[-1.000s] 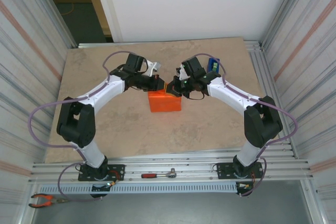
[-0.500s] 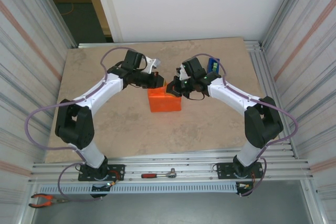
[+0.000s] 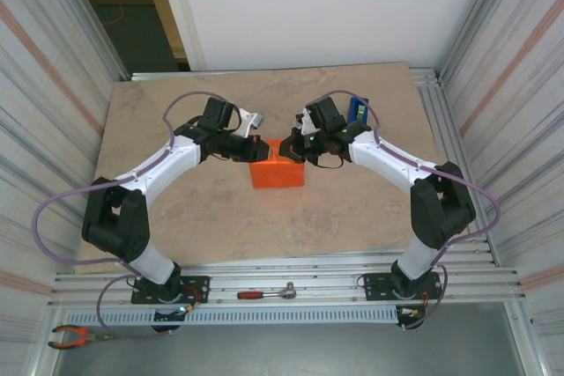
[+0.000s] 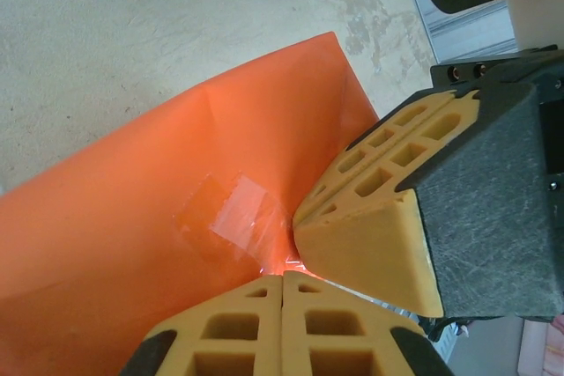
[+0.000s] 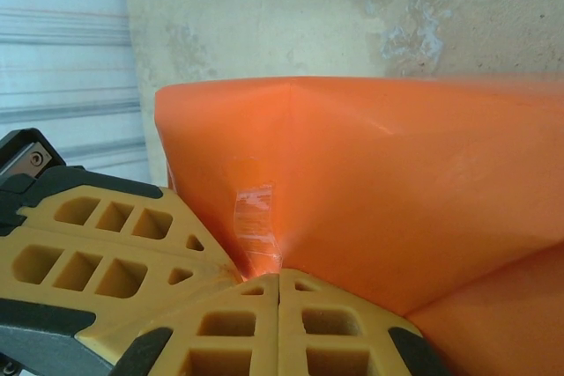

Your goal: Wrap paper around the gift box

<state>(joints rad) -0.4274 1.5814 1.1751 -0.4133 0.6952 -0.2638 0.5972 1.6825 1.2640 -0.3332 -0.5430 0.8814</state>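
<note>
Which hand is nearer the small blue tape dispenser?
Right. The right hand touches the orange paper near the blue tape dispenser; the left hand touches it from the other side, farther off.

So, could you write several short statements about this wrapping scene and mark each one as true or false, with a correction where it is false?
1. Both the left end effector and the right end effector are shut. True.
2. The paper lies flat and spread out on the table. False: it is folded up into a box shape.
3. A piece of clear tape sticks on the orange paper. True.
4. The left end effector holds the blue tape dispenser. False: the dispenser stands on the table beyond the right arm, apart from both end effectors.
5. The two end effectors meet at the far side of the orange package. True.
</note>
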